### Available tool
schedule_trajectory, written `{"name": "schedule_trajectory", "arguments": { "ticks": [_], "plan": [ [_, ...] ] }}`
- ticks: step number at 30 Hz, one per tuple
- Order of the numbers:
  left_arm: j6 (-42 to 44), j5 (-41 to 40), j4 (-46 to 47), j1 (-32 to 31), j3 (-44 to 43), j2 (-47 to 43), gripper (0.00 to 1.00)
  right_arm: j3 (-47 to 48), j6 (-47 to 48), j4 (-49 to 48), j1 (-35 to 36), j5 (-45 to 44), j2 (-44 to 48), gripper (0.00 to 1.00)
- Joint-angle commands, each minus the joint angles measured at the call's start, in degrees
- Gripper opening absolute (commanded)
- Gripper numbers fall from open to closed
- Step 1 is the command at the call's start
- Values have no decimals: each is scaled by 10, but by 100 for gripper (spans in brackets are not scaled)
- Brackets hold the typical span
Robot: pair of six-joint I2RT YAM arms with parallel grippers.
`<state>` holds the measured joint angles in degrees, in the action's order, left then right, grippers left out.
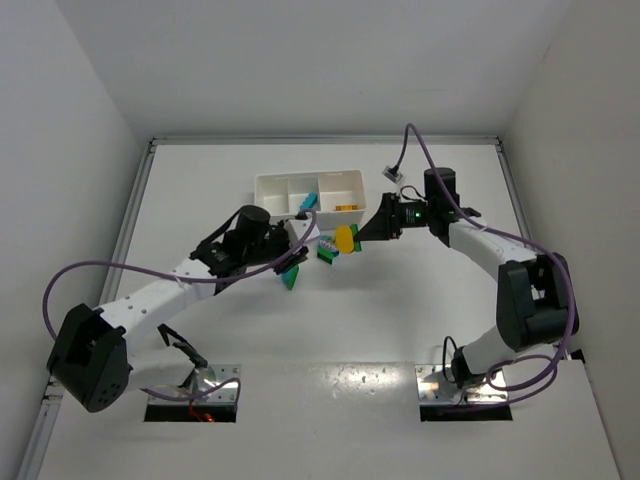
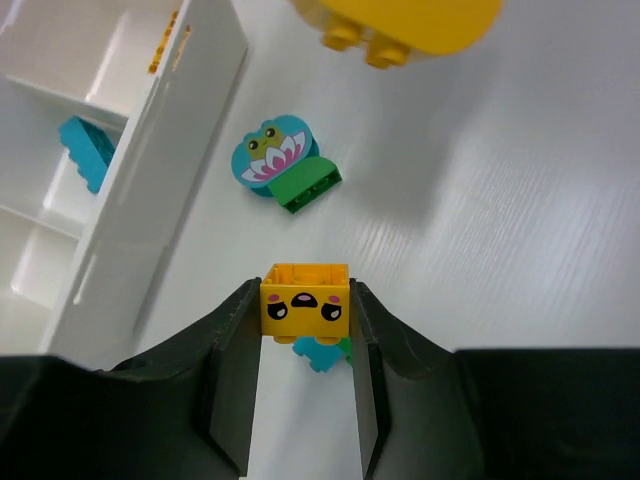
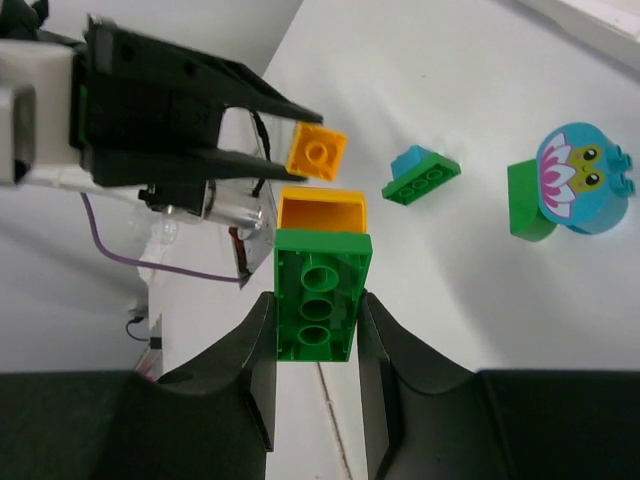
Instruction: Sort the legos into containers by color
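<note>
My left gripper [image 2: 305, 300] [image 1: 296, 260] is shut on a yellow-orange lego with a face [image 2: 305, 305] and holds it above a small cyan-and-green lego [image 2: 325, 352] on the table. My right gripper [image 3: 317, 300] [image 1: 362, 236] is shut on a green lego [image 3: 315, 295] with a yellow piece [image 3: 322, 212] joined to its far end, held off the table. A cyan frog lego on a green brick [image 2: 278, 165] [image 3: 575, 180] lies between the grippers. The white tray [image 1: 290, 182] holds a cyan lego [image 1: 308, 202] in its middle compartment and a yellow one [image 1: 347, 207] in the right.
The tray's near wall [image 2: 150, 170] stands just beyond my left gripper. White walls enclose the table on three sides. A purple cable [image 1: 415, 150] loops over the right arm to the right of the tray.
</note>
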<state>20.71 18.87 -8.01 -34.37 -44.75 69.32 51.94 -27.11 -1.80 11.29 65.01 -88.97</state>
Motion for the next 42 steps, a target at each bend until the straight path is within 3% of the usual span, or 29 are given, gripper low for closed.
{"name": "schedule_trajectory", "arguments": {
  "ticks": [1, 6, 12, 15, 22, 30, 42],
  "plan": [
    [-97, -8, 36, 30, 4, -38, 8, 10, 65, 36, -10, 15, 17, 0],
    [-189, 5, 59, 96, -19, -50, 8, 15, 112, 64, -40, -32, 36, 0],
    [-167, -9, 98, 101, -89, -3, 8, 35, 201, 133, -58, -72, 31, 0],
    [-160, -9, 114, 112, -143, 68, 8, 53, 215, 138, -65, -99, 26, 0],
    [-234, 33, 152, 141, -277, 235, 8, 123, 289, 246, -76, -185, 15, 0],
    [-268, 67, 172, 152, -428, 373, 8, 180, 331, 291, -76, -247, -6, 0],
    [-219, 199, 7, 147, -635, 541, 8, 273, 329, 329, -76, -247, -96, 0]
  ]
}}
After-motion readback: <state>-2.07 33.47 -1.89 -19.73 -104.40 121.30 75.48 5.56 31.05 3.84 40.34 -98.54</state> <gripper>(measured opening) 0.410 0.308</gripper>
